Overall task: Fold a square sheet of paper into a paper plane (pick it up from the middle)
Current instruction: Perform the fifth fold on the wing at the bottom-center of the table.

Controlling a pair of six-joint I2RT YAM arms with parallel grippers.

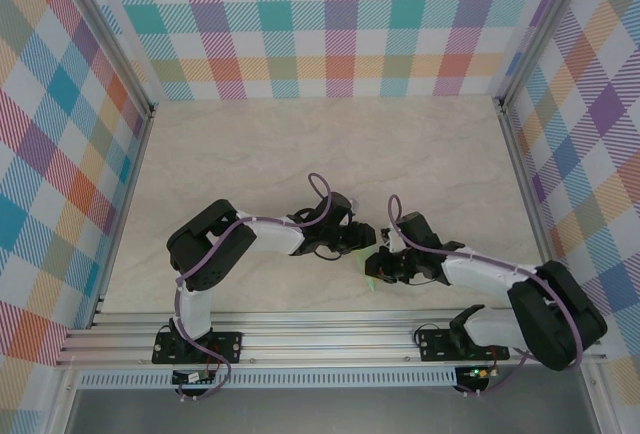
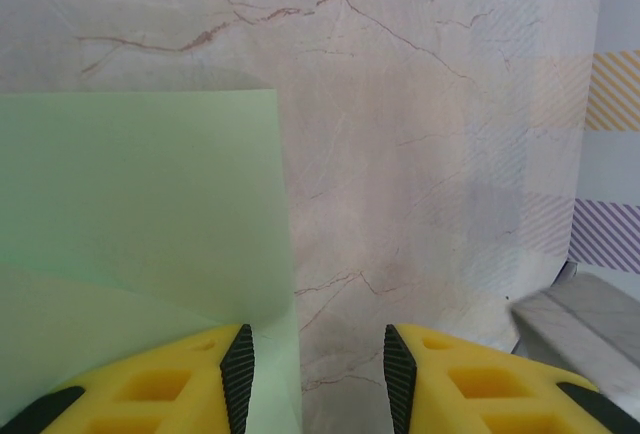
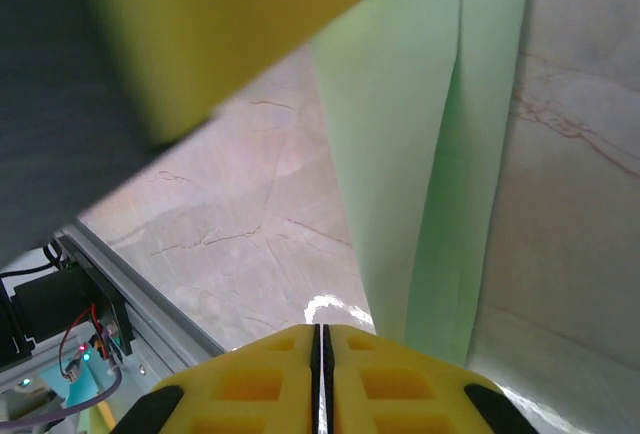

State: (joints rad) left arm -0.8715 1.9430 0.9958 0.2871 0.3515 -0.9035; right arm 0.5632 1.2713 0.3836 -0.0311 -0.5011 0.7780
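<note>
The square sheet of paper (image 1: pixel 372 274) is pale green and folded into layers. It lies on the marble table (image 1: pixel 300 144) between the two arms, mostly hidden beneath them. In the left wrist view the paper (image 2: pixel 140 204) covers the left half, and its right edge runs between the fingers. My left gripper (image 2: pixel 318 374) is open, its left finger over the paper and its right finger over bare marble. My right gripper (image 3: pixel 321 354) is shut, and the paper (image 3: pixel 420 154) runs as a creased strip just right of its fingers. A blurred yellow finger (image 3: pixel 230 24) of the left gripper hangs above. Both grippers (image 1: pixel 362 239) (image 1: pixel 380 262) nearly touch.
Plaid walls (image 1: pixel 60 154) enclose the table on three sides. An aluminium rail (image 1: pixel 300 339) carrying the arm bases runs along the near edge. The same rail (image 3: pixel 110 284) lies close to the right gripper. A wall (image 2: pixel 610 104) stands to the right in the left wrist view.
</note>
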